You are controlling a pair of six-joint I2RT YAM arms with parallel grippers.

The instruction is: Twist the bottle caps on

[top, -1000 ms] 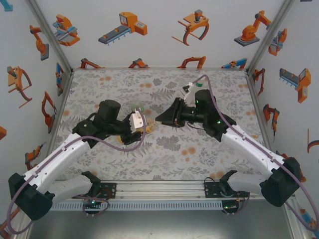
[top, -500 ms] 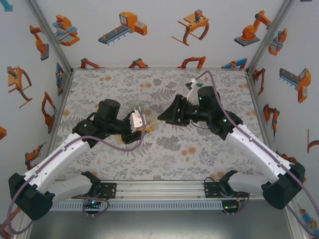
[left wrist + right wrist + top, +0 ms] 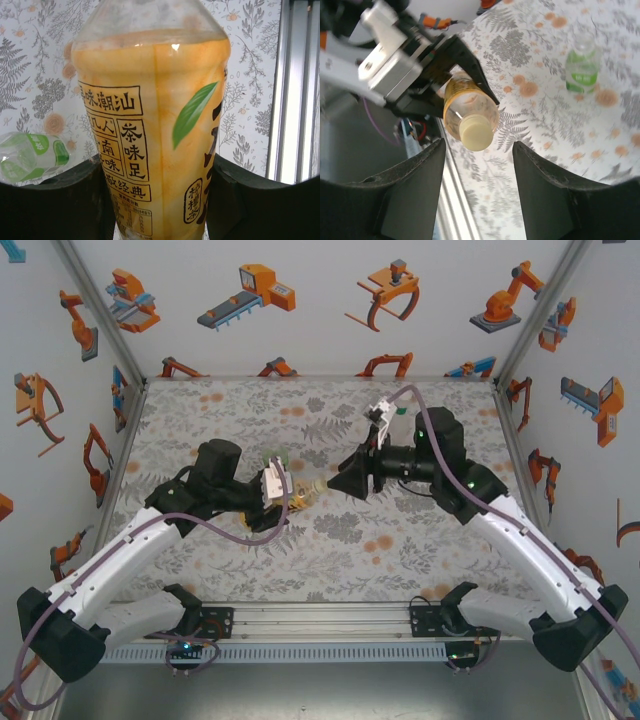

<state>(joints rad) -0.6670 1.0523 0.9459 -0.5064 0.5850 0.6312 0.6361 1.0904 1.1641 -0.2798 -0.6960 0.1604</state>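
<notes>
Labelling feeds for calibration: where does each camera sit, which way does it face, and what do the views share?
Top external: above, behind the bases, looking down on the table; both arms, left gripper and right gripper show.
Left wrist: on the left arm, facing the yellow bottle clamped between its own fingers.
Right wrist: on the right arm, facing that bottle's cap, framed by its own open fingers.
Shared: all show the yellow bottle.

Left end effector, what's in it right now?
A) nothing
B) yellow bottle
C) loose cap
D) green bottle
B: the left end effector is shut on the yellow bottle, with a finger on each side of its label; the green bottle is apart from it.
</notes>
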